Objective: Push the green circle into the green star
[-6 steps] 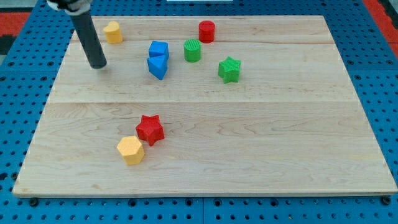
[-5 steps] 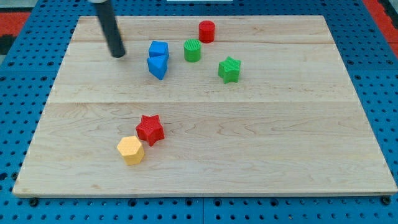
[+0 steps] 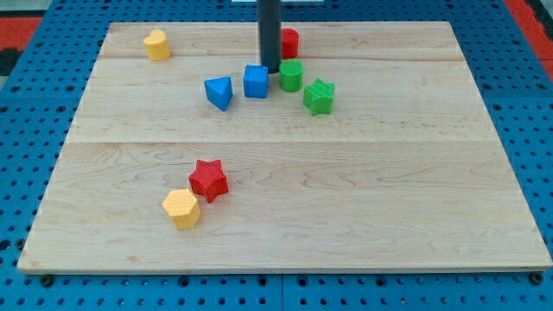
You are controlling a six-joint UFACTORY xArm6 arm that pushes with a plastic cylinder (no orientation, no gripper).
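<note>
The green circle (image 3: 291,75) stands near the view's top centre, just up and left of the green star (image 3: 319,96), close to it with a small gap or barely touching. My tip (image 3: 270,69) is at the end of the dark rod, just left of the green circle and right above the blue cube (image 3: 256,81), which sits directly left of the circle. The red cylinder (image 3: 289,41) stands just above the circle, partly hidden by the rod.
A blue triangle (image 3: 219,92) lies left of the blue cube. A yellow block (image 3: 156,44) is at the top left. A red star (image 3: 208,180) and a yellow hexagon (image 3: 181,208) sit together at lower left on the wooden board (image 3: 389,190).
The rod swept from the top left to the right. The blue cube moved right, away from the blue triangle. The green circle moved right and down, closer to the green star.
</note>
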